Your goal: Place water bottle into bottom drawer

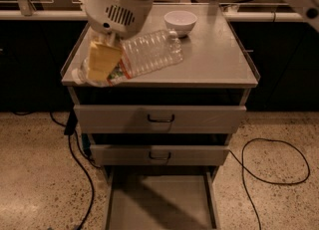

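Note:
The water bottle point(149, 52) is a clear ribbed plastic bottle held on its side in the air above the cabinet's left front part, its white cap end low at the left. My gripper point(103, 60) is shut on the water bottle near its label band, with a yellowish finger pad across the front of it. The white wrist housing point(117, 5) sits just above. The bottom drawer point(160, 203) stands pulled out at the foot of the cabinet, a shallow grey tray with nothing visible in it, straight below and a little right of the gripper.
A white bowl point(180, 21) stands at the back of the grey cabinet top point(219, 59). The two upper drawers point(160, 118) with dark loop handles are slightly pulled out. Black cables point(271, 162) lie on the speckled floor at both sides.

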{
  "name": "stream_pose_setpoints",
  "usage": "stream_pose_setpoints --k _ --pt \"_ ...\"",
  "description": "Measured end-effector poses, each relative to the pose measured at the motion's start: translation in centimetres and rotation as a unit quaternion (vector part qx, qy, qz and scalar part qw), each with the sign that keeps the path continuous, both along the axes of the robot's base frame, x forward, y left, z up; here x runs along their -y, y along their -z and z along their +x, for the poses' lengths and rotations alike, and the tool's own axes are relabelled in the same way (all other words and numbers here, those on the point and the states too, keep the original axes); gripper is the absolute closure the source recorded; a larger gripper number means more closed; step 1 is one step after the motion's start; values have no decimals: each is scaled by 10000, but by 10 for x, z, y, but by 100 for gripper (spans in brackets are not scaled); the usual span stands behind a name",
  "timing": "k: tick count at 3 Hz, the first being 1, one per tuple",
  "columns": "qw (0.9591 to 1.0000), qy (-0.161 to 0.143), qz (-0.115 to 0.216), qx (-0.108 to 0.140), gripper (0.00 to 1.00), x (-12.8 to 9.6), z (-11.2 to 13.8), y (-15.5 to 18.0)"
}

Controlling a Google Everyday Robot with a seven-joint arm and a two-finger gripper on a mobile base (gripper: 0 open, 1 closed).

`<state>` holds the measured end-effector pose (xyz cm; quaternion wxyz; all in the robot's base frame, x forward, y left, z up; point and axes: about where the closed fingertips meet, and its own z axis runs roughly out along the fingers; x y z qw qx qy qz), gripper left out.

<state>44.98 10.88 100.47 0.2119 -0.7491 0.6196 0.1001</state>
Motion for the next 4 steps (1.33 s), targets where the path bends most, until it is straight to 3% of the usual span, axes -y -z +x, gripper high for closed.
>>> stream_pose_setpoints --k 1,3,4 --pt "9998 -166 -52 -129 100 19 -15 8" --pt "9969 -738 -20 -262 100 56 -16 15" --pt "9970 -735 -26 -257 100 56 -16 16"
